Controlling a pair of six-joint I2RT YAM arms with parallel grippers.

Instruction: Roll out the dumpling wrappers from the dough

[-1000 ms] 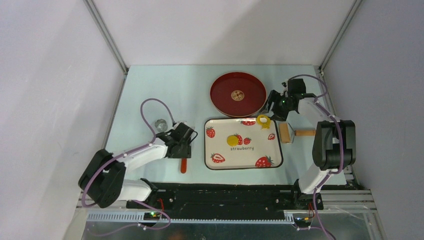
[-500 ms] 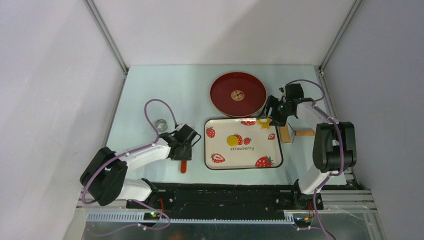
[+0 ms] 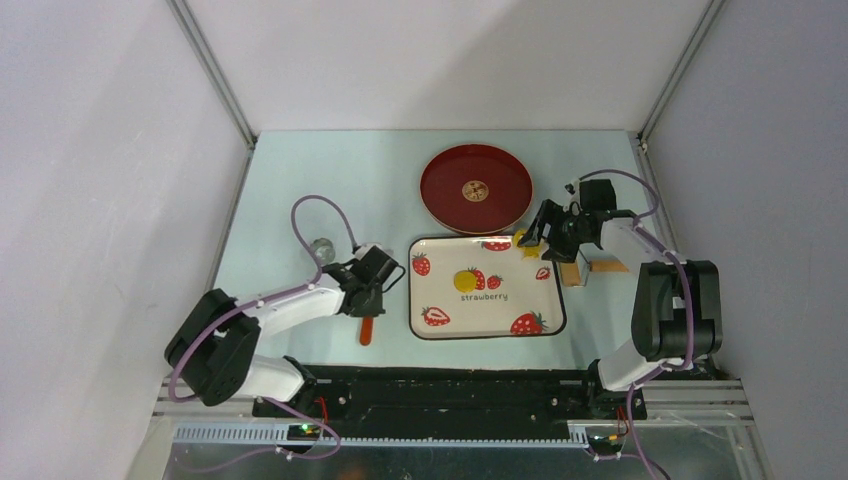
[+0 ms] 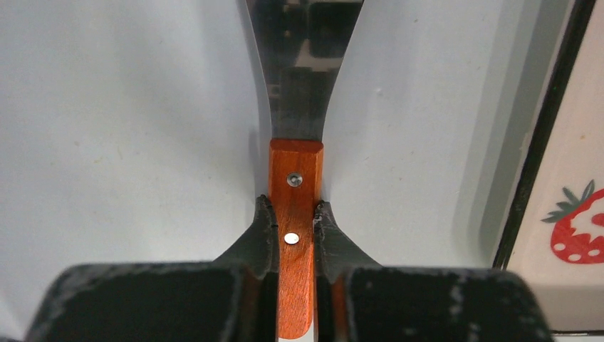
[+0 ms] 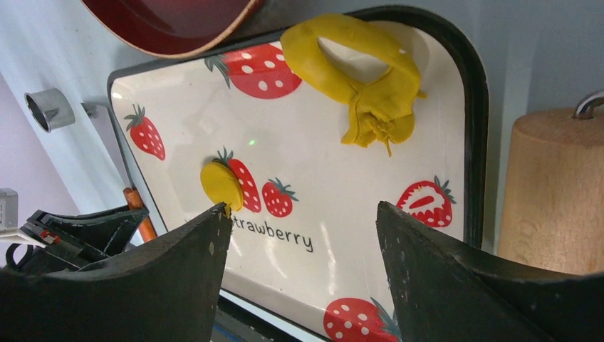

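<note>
**A:** Left fingers are pressed onto the spatula handle, so the left gripper is clamped on it. The blade is laid flat on the table beside the tray. How's the lift best done?

**B:** Guessing the blade should be kept low and slid under the wrapper, seen mid-tray, so it isn't torn. Right gripper is spread wide, nothing held, above the dough scrap at the tray's far corner.

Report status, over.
Left pincer shut on scraper handle. Right pincer open, empty, above tray. Wrapper on tray centre; dough scrap at far corner. Nothing blocking.
</note>
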